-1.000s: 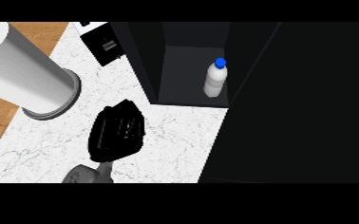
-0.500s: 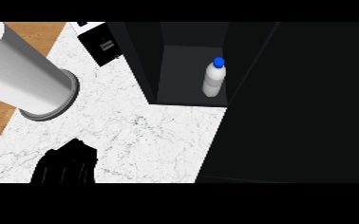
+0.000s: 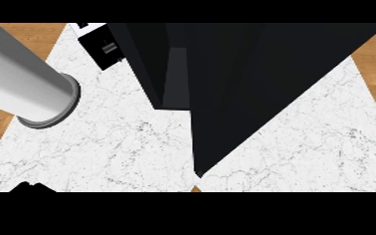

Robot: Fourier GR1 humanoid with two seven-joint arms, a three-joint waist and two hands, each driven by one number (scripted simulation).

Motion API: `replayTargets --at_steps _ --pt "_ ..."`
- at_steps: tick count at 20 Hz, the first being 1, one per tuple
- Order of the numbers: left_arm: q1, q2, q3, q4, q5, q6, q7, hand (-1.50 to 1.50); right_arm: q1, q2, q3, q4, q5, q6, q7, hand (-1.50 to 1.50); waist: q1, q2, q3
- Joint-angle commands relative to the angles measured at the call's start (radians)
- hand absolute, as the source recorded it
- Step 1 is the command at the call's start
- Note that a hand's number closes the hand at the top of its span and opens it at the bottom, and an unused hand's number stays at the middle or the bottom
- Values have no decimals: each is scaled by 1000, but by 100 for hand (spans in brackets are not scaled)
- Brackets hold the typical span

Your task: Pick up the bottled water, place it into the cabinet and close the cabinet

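**Cabinet door only partly closed, bottle out of sight**

At the lower left edge a sliver of the left hand [image 3: 29,187] shows; whether it is open I cannot tell. A grey cylinder [image 3: 33,87] stands on the counter [image 3: 125,144]. The black cabinet [image 3: 220,79] fills the middle, its door covering part of the opening. The bottle is hidden, presumably inside. The right hand is unseen. Little seems left.

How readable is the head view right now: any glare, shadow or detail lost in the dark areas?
Head view: no glare, flat even light on the white marbled counter. The black cabinet reads as a nearly featureless dark mass; only the dark grey inside shows faintly left of the door. The grey metal cylinder shows soft shading. A dark sliver at the lower left edge is too small to identify.
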Motion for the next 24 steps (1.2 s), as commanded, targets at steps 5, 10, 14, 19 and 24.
replayTargets --at_steps 5,10,14,19,24 --pt "153 22 79 -34 49 -128 -50 150 -212 125 -224 315 -144 32 -51 150 -2 8 2" --pt "119 93 222 -9 165 -197 -1 150 -380 126 -327 514 -213 38 -104 150 -5 9 2" --pt "175 101 270 -18 203 -239 4 150 -408 127 -450 699 -270 151 -232 150 4 13 3" --pt "280 62 286 -54 169 -310 -29 150 -403 112 -508 839 -295 252 -301 150 1 9 3" --pt "163 44 304 42 168 -310 2 150 -471 127 -513 1010 -304 231 -376 150 -7 10 2"
